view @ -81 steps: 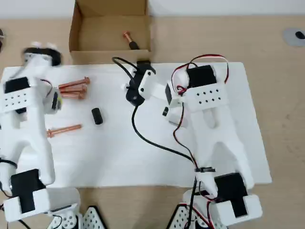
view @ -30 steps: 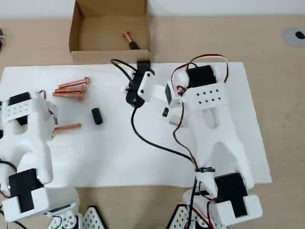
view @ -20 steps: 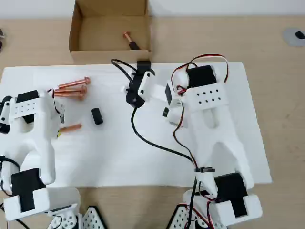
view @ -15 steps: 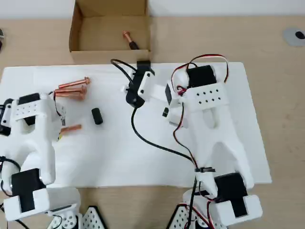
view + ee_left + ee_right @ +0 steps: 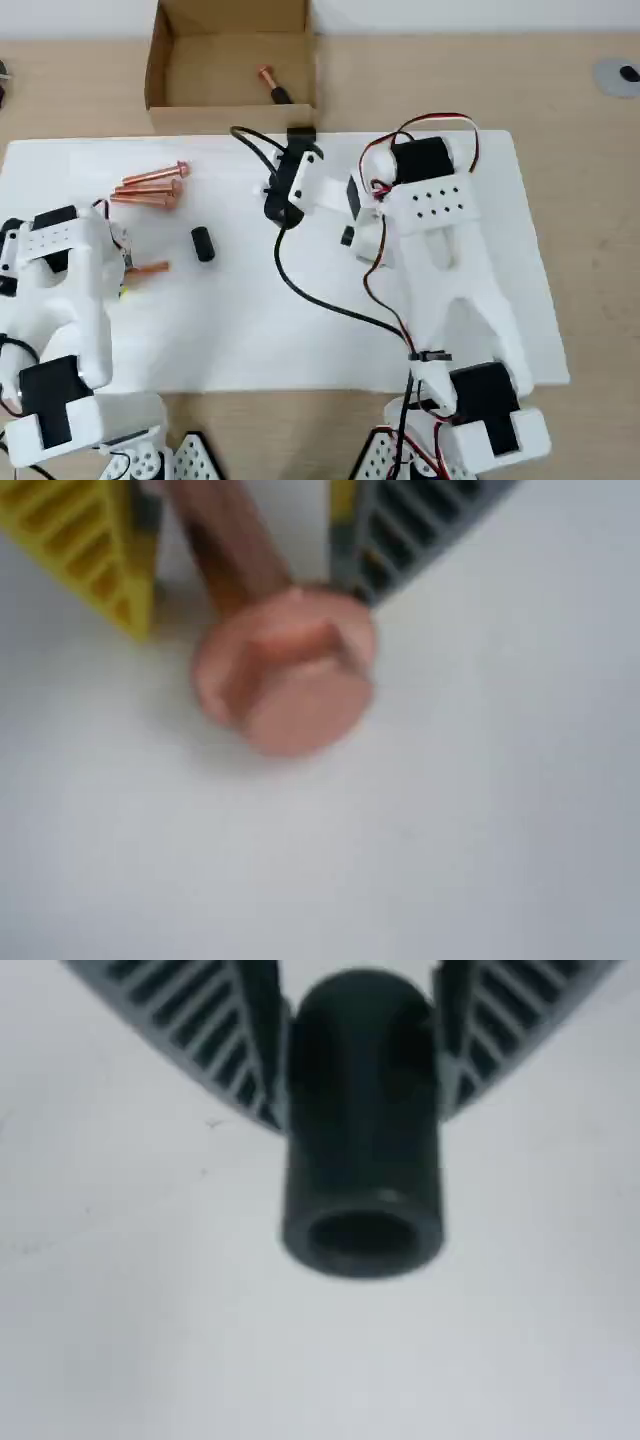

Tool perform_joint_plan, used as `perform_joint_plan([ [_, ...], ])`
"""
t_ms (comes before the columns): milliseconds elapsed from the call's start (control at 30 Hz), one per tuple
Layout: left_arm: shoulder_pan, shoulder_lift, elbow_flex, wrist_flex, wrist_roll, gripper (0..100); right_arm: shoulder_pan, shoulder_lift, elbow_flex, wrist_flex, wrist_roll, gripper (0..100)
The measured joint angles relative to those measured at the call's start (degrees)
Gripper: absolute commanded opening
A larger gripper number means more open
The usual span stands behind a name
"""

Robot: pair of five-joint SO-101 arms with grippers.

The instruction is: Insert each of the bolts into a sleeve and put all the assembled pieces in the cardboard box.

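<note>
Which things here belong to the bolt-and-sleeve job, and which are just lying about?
Job: three loose bolts; bolt between the left jaws; sleeve in the right jaws; spare sleeve; cardboard box; assembled piece inside it.
Lying about: white mat; grey disc.

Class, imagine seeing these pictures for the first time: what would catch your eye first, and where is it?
The right gripper clamps a black sleeve over the white mat. The left gripper straddles a copper bolt lying on the mat, while one assembled piece lies in the cardboard box.
</note>
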Motion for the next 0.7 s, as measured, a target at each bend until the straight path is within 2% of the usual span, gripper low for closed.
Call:
perform_joint_plan([
  [333,-0.6,0.0,0.0,-0.1,2.5,13,0.0,0.0,0.0,-0.4,0.0,1.2],
  [500,-0.7,0.0,0.0,-0.5,2.5,1,0.0,0.0,0.0,-0.4,0.0,1.2],
  [700,-1.4,0.0,0.9,-2.9,0.1,1,0.0,0.0,0.0,-0.4,0.0,1.2],
])
